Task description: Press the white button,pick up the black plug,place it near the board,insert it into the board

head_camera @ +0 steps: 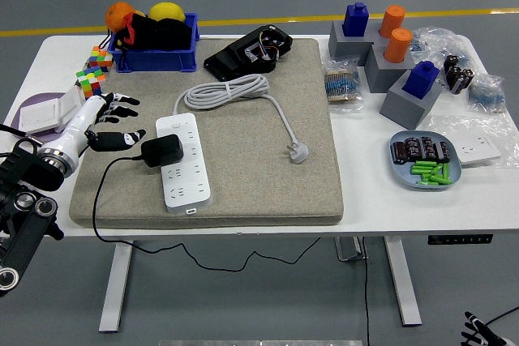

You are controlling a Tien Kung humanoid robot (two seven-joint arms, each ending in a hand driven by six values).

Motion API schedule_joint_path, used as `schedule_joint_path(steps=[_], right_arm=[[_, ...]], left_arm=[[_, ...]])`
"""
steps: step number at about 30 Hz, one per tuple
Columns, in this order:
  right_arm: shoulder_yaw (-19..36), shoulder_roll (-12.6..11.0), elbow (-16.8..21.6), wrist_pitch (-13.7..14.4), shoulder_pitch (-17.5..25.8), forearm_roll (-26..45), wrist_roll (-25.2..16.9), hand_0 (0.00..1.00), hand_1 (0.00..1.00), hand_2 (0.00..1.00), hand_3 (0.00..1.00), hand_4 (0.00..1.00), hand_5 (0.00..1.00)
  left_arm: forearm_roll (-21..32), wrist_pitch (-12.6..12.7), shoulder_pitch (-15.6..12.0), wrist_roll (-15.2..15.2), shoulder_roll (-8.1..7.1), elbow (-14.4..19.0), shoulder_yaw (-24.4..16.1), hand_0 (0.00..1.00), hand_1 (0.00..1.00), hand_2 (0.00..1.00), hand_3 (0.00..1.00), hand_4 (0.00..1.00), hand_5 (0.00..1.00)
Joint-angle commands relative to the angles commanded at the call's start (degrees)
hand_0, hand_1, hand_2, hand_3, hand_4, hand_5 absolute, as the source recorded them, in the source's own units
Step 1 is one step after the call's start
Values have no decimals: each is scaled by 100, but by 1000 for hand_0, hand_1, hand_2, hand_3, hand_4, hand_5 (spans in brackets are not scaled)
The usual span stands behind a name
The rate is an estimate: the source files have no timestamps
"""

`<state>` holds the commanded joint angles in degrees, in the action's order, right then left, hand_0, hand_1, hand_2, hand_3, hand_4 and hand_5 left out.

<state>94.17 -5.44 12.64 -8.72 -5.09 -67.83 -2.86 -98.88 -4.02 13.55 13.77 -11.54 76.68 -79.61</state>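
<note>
No text, label, brand, number or sign can be read anywhere: the power strip point(183, 160), the black plug point(162, 150), the blue bin point(154, 58) and the plastic bags point(466, 70) show no legible print at this size.

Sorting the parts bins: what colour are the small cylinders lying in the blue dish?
Bright green cylinders, beside dark ones, in the dish; head view shows them.

Left arm reaching in from eight o'clock, hand empty.
The left hand point(104, 123) hovers with fingers point(123, 101) spread, pointing toward three o'clock, wrist angled upward.
</note>
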Motion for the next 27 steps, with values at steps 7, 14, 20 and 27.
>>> schedule_joint_path(steps=[7,14,20,27], right_arm=[[20,21,-10,-7,-1,-9,4,819,754,736,714,778,550],[12,24,-9,1,2,-2,5,819,754,737,714,778,550],[-29,34,-11,-11,9,6,20,820,754,737,715,778,550],[-77,-18,-2,5,-17,18,30,820,754,737,714,778,550]], left_arm=[[1,-5,15,19,28,-25,53,714,726,617,696,751,2],[-26,-2,-53,13,141,-5,-22,713,724,616,696,748,2],[-48,11,-98,-17,152,32,-118,711,724,615,696,743,2],[-92,33,-126,-46,106,83,-312,712,723,612,694,740,2]])
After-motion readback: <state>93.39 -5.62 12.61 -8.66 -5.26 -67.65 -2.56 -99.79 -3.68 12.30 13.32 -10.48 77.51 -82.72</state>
